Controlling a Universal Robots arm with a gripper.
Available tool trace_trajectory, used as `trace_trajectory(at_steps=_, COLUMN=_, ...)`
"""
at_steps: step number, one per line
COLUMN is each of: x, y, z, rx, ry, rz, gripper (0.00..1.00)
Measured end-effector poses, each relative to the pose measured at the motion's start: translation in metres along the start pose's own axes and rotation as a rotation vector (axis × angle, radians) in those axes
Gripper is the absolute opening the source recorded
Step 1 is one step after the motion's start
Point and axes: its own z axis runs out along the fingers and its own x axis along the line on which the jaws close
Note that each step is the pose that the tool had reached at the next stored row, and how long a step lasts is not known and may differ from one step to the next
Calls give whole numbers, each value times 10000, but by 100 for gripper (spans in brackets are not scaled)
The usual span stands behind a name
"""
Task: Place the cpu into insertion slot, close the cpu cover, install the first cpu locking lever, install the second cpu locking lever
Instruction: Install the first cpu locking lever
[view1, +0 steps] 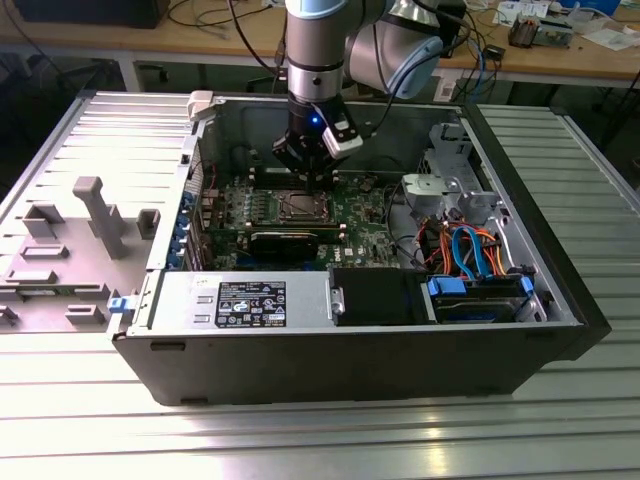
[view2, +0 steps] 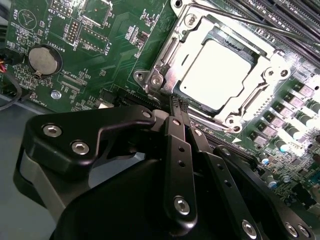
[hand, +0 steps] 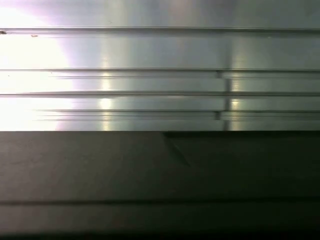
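Observation:
The cpu (view2: 217, 75) lies flat in the insertion slot (view1: 300, 207) on the green board, its pale face bright in the second wrist view. The silver cpu cover (view2: 167, 65) lies down around it, framing the chip through its window. A thin wire locking lever (view2: 250, 21) runs along the far side of the socket. My gripper (view2: 176, 103) has its black fingers pressed together, tips at the socket's near corner beside the cover's edge. In the exterior view the gripper (view1: 318, 180) hangs inside the open case just behind the socket.
A coin battery (view2: 44, 60) sits on the board away from the socket. The case holds a silver power supply (view1: 240, 300) in front and a drive cage with blue and orange cables (view1: 470, 250) on the exterior view's right. Grey fixture blocks (view1: 95, 215) stand outside, at its left.

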Motion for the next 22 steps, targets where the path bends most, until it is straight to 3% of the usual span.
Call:
trace_trajectory(at_steps=8, x=0, y=-26, z=-24, rx=3, ry=1, rz=0, gripper=11)
trace_trajectory(at_steps=22, x=-5, y=-30, z=37, rx=6, ry=4, rz=0, gripper=11)
